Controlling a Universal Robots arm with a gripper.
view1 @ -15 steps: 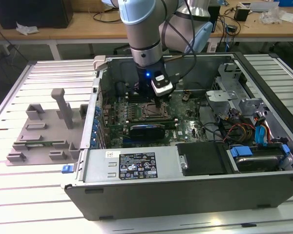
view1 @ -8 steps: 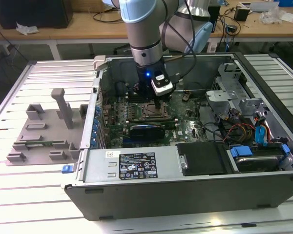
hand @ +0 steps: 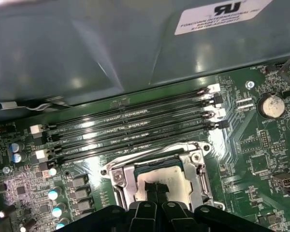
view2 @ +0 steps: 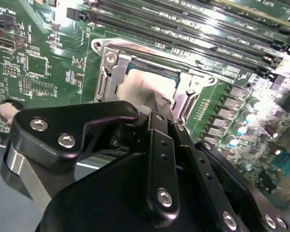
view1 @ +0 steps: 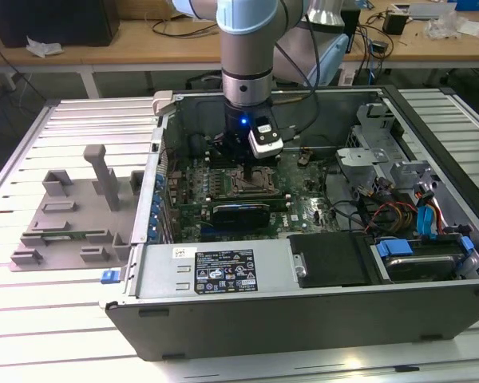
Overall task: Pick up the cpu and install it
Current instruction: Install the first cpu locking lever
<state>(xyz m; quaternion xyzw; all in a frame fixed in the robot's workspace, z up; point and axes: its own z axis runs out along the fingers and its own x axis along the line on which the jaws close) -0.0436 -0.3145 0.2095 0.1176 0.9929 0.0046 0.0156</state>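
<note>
The cpu (hand: 173,175) (view2: 142,83), a flat silver-grey square, lies inside the metal-framed socket (hand: 197,175) (view2: 108,72) on the green motherboard. My gripper (hand: 157,191) (view2: 161,104) (view1: 247,174) stands straight down over it, its black fingers drawn together at the middle of the chip's top. They are at or just above that surface, and contact cannot be told. The fingers do not span the chip's edges. The gripper's black body hides the near part of the socket in both wrist views.
The open computer case (view1: 303,311) surrounds the arm on all sides. Memory slots (hand: 135,126) run beside the socket, toward the case wall. A grey plastic fixture (view1: 72,211) sits on the table at the exterior view's left. Drive cage (view1: 375,140) and cables (view1: 399,215) fill the case's right.
</note>
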